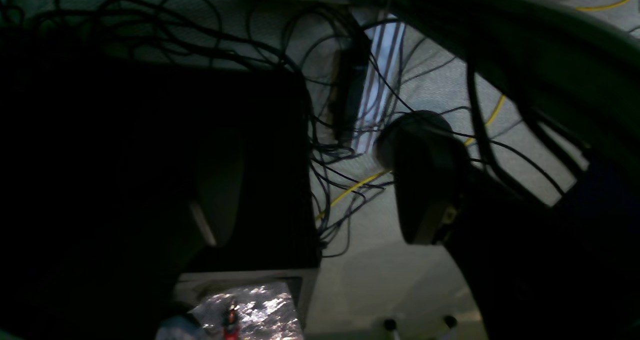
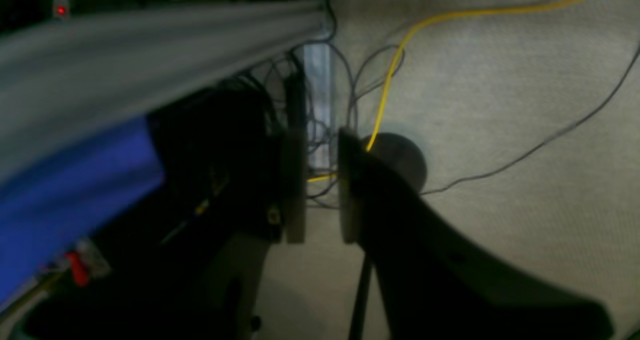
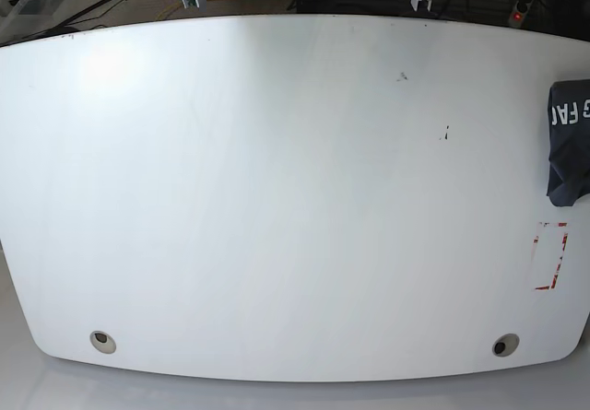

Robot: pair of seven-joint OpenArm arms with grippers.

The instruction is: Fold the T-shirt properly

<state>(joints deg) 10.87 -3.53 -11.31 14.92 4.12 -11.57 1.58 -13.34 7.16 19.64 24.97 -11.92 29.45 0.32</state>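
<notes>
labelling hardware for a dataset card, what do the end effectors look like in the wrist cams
Both are dark. The right end effector has two flat, near-black finger plates with straight parallel inner faces, on a black curved body. The left end effector is mostly in shadow: one rounded dark grey-black finger shows, the other is barely visible. No markings are legible.

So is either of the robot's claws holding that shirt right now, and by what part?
No. The T-shirt lies alone at the table's far edge. The right gripper is open and empty; the left gripper also looks empty.
</notes>
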